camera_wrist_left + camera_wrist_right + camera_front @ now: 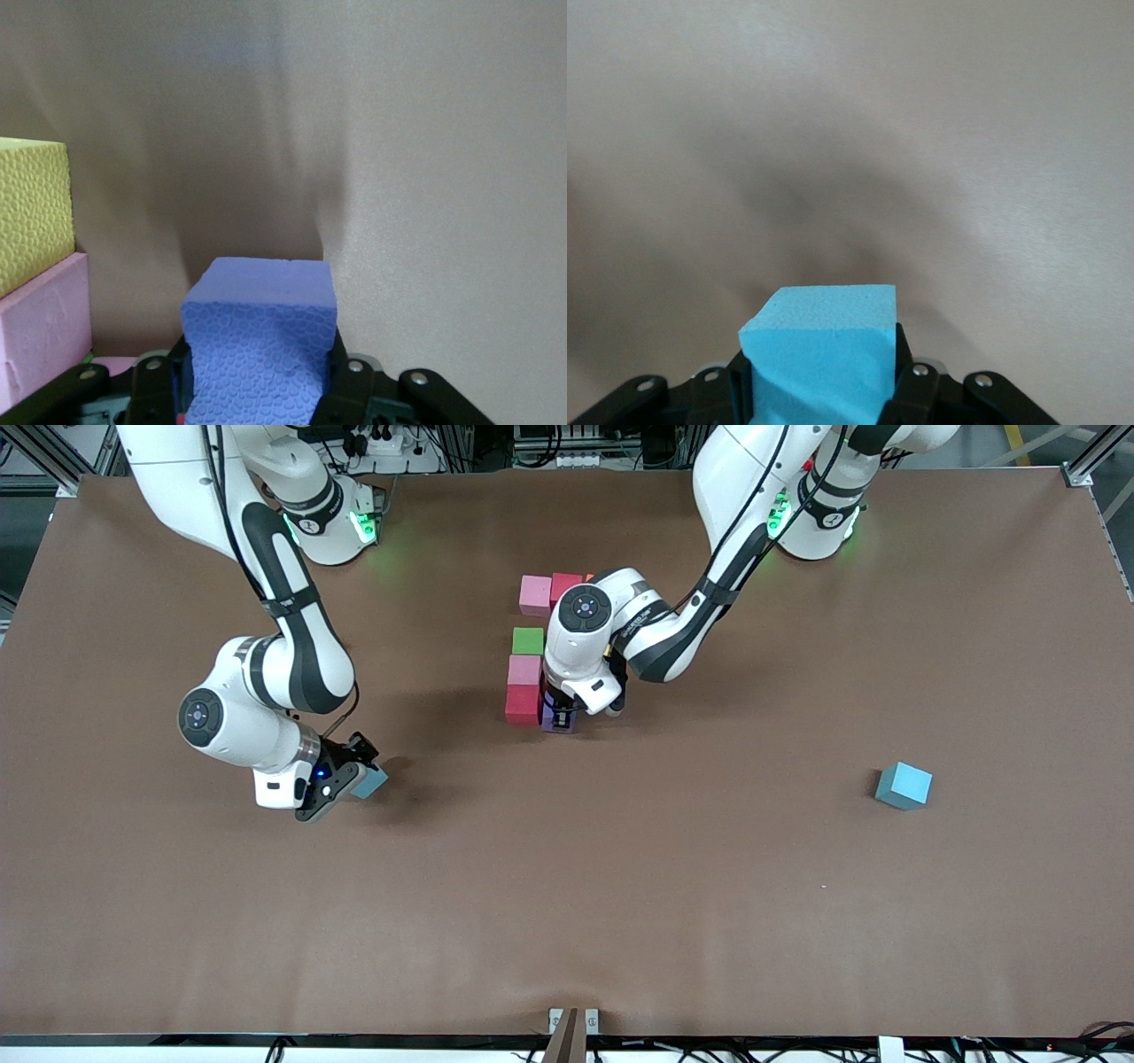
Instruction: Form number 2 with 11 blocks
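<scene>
1. We find the left gripper (pixel 562 716) down at the partly built number 2 (pixel 540 651) in the middle of the table (pixel 620 886), its jaws closed on a purple block (pixel 261 341). The block sits squarely between the pads, gripped on two opposite side faces.
2. The right gripper (pixel 350 779) is low toward the right arm's end of the table, well apart from the figure, jaws closed on a blue block (pixel 819 354). That block hangs clear above the surface.
3. The figure so far: a pink block (pixel 535 595) and a red block (pixel 565 587) side by side at the end farthest from the front camera, then a green block (pixel 528 640), a second pink block (pixel 524 670) and a second red block (pixel 523 704) in a column running toward the camera. The purple block lies just beside that last red one. A yellow block (pixel 31 212) shows in the left wrist view only; the arm hides part of the figure.
4. A second blue block (pixel 904 786) lies alone toward the left arm's end, untouched.
5. Handling, as we judge it: the cubes look like light, matte foam, slightly yielding, not slippery. Flat opposite faces are the place to grip, centred, so the cube stays square when set against its neighbours. Too firm a squeeze could dent it.
</scene>
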{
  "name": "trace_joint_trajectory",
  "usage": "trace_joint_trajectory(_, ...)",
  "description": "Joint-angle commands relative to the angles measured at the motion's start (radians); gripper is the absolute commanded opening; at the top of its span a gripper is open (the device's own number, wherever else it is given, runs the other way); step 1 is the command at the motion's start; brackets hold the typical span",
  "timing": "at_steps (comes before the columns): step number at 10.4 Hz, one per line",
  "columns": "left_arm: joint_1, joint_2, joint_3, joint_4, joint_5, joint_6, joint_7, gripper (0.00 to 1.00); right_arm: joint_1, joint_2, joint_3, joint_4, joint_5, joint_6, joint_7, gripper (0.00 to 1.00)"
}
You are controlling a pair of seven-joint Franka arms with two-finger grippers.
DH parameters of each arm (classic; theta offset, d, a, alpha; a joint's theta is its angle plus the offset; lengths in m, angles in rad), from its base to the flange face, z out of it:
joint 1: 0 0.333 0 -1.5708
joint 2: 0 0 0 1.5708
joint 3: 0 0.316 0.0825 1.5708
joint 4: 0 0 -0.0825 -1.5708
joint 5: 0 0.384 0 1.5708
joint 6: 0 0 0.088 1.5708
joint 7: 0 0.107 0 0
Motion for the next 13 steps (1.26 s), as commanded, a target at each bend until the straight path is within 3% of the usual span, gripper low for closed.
trace_joint_trajectory(1,-0.011,0.011,0.006,0.017,0.02,0.004,-0.022,0.03,0.012,-0.02,-0.001,0.031,0.016,-0.077,0.065,0.41)
trace_joint_trajectory(13,-0.014,0.008,-0.006,0.018,0.023,-0.065,-0.017,0.03,0.026,-0.049,-0.011,0.054,-0.008,-0.181,0.119,0.41)
